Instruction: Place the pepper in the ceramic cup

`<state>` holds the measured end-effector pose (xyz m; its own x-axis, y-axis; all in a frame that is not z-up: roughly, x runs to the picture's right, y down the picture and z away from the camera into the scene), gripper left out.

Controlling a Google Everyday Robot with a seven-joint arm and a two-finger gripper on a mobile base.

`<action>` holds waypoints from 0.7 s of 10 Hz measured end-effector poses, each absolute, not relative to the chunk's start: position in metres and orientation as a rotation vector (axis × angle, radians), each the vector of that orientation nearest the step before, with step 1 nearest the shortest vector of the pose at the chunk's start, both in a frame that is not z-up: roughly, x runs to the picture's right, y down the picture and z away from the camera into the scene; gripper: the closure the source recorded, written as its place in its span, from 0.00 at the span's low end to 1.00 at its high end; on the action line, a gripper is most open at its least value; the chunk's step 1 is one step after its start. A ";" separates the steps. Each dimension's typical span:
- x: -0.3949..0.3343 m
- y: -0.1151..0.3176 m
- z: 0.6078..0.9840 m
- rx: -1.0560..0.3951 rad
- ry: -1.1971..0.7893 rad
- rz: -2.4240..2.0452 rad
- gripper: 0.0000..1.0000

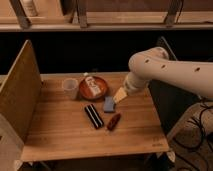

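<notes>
The pepper (113, 121) is small, dark red-brown and tapered. It lies on the wooden table (60, 130) towards the front, right of centre. The ceramic cup (70, 88) is pale and round and stands upright at the back left, just left of a reddish-brown plate (98, 91). My gripper (120, 94) reaches in from the right on a white arm. It hovers near the plate's right edge, well above a blue-grey block (109, 104) and behind the pepper, several cup heights over the table. Nothing shows in the gripper.
A black ribbed bar (93, 116) lies left of the pepper. A white packet-like item (90, 84) rests on the plate. A tall wooden side panel (20, 90) walls the table's left side. The table's right edge is walled by a dark side panel under my arm.
</notes>
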<state>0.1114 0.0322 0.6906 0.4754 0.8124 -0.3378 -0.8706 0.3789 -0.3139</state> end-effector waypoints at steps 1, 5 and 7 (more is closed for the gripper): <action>0.111 0.032 0.691 -0.485 0.135 1.079 0.20; 0.111 0.032 0.691 -0.485 0.135 1.079 0.20; 0.111 0.032 0.691 -0.486 0.135 1.079 0.20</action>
<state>0.1114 0.0323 0.6906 0.4754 0.8123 -0.3379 -0.8706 0.3789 -0.3139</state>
